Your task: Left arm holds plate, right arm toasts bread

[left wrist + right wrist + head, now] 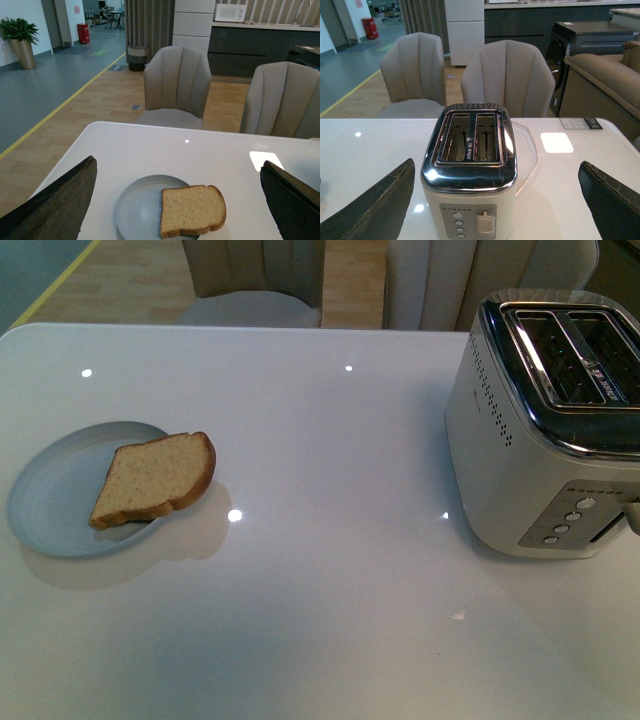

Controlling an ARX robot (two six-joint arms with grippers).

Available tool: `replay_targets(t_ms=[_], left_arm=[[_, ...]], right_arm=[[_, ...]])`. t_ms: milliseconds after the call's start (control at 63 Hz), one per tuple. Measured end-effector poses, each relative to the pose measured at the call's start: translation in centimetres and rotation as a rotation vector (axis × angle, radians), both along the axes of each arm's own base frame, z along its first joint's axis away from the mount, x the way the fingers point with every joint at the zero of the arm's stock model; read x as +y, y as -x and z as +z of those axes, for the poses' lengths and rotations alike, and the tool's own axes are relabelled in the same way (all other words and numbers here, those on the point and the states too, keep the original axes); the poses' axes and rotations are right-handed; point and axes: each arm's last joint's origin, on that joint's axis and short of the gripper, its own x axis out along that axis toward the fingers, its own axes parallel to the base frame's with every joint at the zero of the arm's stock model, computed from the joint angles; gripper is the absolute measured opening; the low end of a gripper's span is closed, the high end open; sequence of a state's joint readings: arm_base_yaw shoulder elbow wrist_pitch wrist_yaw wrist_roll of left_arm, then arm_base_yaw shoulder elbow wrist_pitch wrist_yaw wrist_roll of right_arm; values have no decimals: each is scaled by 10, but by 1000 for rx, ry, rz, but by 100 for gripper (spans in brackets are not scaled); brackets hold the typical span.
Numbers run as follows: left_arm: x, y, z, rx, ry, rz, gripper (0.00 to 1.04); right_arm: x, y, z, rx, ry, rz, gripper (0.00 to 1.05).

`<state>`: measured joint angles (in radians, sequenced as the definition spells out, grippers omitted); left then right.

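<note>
The bread (155,480) lies on the plate (45,505) at mid-left of the front view, nearer the wide-spread left gripper (178,162), while the right gripper (496,165), equally wide, faces the toaster (500,450)

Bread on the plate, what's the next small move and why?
Probably bring the open left gripper down to the rim of the plate to hold it: the bread lies untouched, overhanging the rim, and the right gripper is open before the empty toaster.
</note>
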<state>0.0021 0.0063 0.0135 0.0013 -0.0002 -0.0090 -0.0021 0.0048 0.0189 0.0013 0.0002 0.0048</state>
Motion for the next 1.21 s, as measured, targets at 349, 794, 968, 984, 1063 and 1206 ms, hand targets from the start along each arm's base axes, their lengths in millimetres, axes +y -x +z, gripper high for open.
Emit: replay_targets(t_ms=[349, 794, 968, 984, 1063, 1206], left_arm=[[0, 0, 0, 0, 0, 0, 98], [2, -37, 21, 608, 82, -321, 98], [20, -88, 13, 607, 90, -289, 98], [22, -94, 11, 608, 88, -283, 98], [32, -116, 0, 627, 82, -255, 98], [50, -149, -30, 708, 100, -184, 98]], right_arm=[[0, 0, 0, 0, 0, 0, 96], [0, 0, 0, 0, 0, 0, 96], [0, 0, 0, 0, 0, 0, 96], [0, 0, 0, 0, 0, 0, 96], [0, 0, 0, 0, 0, 0, 96], [0, 0, 0, 0, 0, 0, 96]])
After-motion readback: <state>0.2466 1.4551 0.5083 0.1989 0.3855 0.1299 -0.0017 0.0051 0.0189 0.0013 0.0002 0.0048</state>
